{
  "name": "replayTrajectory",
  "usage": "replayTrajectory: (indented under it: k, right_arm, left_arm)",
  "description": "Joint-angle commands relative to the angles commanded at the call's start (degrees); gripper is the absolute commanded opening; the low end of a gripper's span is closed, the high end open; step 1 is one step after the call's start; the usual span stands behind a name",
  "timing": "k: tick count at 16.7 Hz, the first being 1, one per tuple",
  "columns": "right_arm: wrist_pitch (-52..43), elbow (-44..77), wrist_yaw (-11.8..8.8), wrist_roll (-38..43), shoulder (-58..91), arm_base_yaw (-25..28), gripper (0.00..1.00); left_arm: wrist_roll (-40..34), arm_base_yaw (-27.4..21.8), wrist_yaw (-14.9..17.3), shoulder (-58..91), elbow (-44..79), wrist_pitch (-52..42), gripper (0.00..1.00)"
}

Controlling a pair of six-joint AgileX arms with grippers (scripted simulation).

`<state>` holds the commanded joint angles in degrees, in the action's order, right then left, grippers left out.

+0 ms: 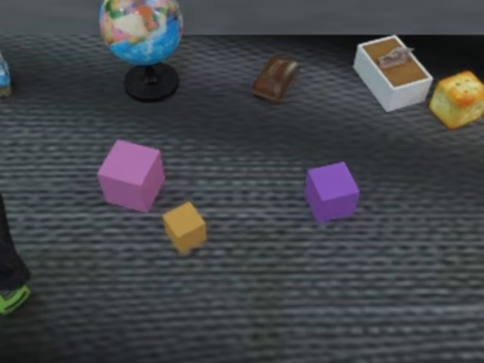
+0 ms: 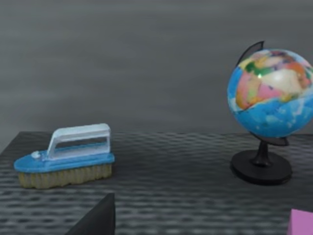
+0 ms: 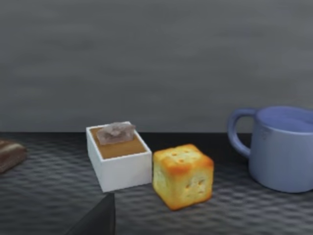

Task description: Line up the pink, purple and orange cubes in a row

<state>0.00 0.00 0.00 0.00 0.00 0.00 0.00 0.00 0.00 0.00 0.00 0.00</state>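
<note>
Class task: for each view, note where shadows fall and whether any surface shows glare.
Top view: soft shadows just below the pink cube, orange cube and purple cube; no glare. Left wrist view: a small highlight on the globe. Right wrist view: even light, matte mug.

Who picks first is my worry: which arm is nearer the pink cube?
Left. The left arm sits at the table's left edge, near the pink cube; the right arm lies outside the top view, farther off.
</note>
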Motion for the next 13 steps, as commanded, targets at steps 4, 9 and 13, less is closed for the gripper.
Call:
replayTrajectory:
  k: [4, 9, 13]
  right_arm:
    - [0.0, 0.0, 0.0, 0.0, 0.0, 0.0, 1.0]
    - [0.0, 0.0, 0.0, 0.0, 0.0, 0.0, 1.0]
    - [0.0, 0.0, 0.0, 0.0, 0.0, 0.0, 1.0]
  left_arm:
    - [0.54, -0.65, 0.07, 1.75, 1.74, -1.19, 1.0]
    - [4.64, -5.05, 0.14, 16.87, 15.55, -10.22, 1.0]
    - [9.81, -10.29, 0.05, 39.3, 32.11, -21.72, 1.0]
